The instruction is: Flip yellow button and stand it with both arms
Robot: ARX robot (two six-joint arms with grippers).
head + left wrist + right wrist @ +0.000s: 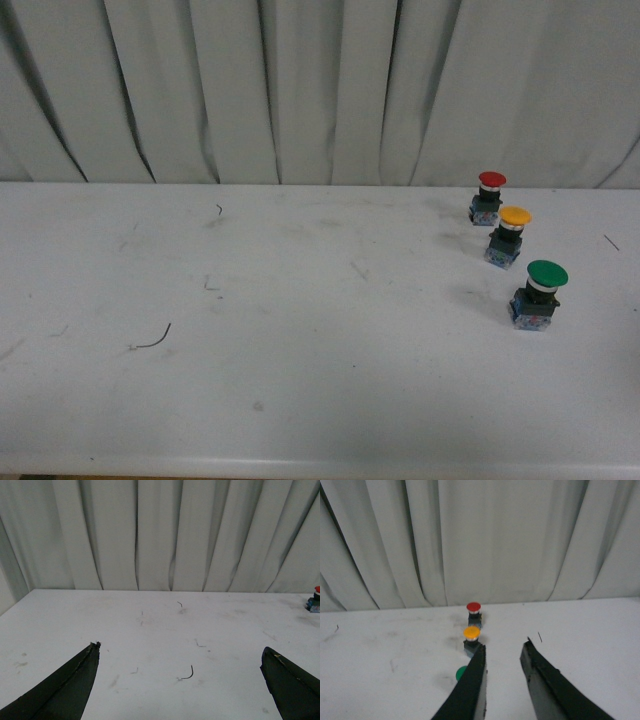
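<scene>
The yellow button (pixel 512 236) stands upright on the white table at the right, yellow-orange cap up, blue-grey block down. It lies between a red-capped button (pixel 488 196) behind it and a green-capped button (pixel 540 293) in front. Neither arm shows in the front view. In the right wrist view the yellow button (pixel 471 639) sits just beyond the fingertips of my right gripper (pixel 503 647), which is closing and empty. My left gripper (pixel 180 650) is open wide over bare table, far from the buttons, with only the red button (pixel 315 600) at its view's edge.
A small curled wire scrap (pixel 152 342) lies on the table's left side, and another small scrap (pixel 219 209) lies further back. White curtain folds (pixel 320 90) hang behind the table. The table's front edge (pixel 320 466) runs close to the camera.
</scene>
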